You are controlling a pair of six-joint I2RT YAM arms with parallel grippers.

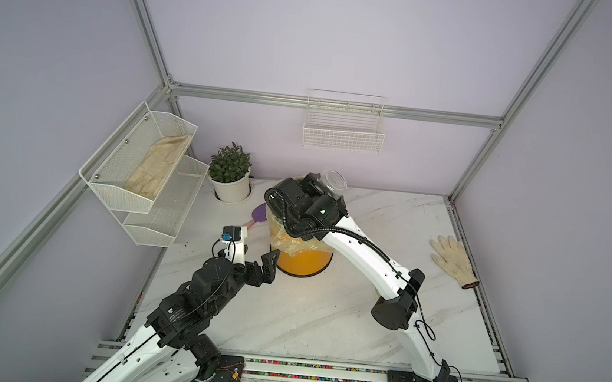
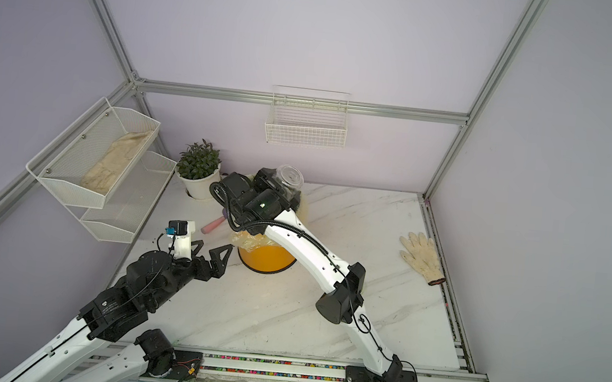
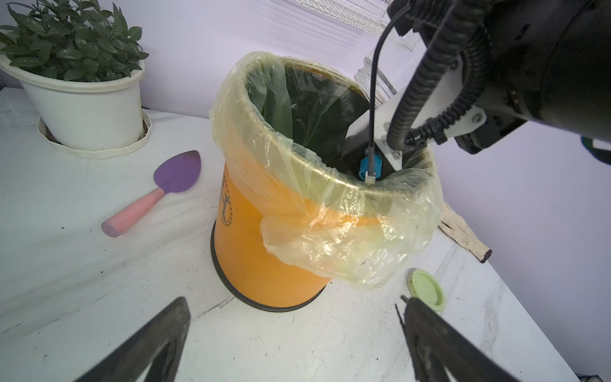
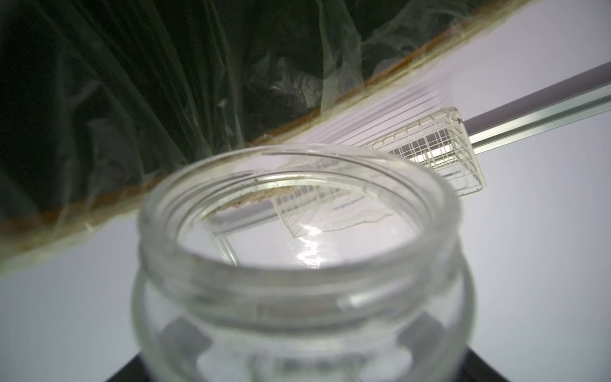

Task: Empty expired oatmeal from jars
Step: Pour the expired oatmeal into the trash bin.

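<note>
The right gripper clamps the clear jar, tipped mouth-down at the rim of the orange bin, centre frame in both top views. The glass looks see-through; the bin's inside is too dark to read. The left gripper hangs spread wide, holding nothing, near the bin.

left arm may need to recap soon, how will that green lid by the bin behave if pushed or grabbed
The green lid looks thin and light, so it would probably slide on the smooth marble table. Lying flat, it shouldn't roll, but its low rim likely offers little to pinch.
</note>
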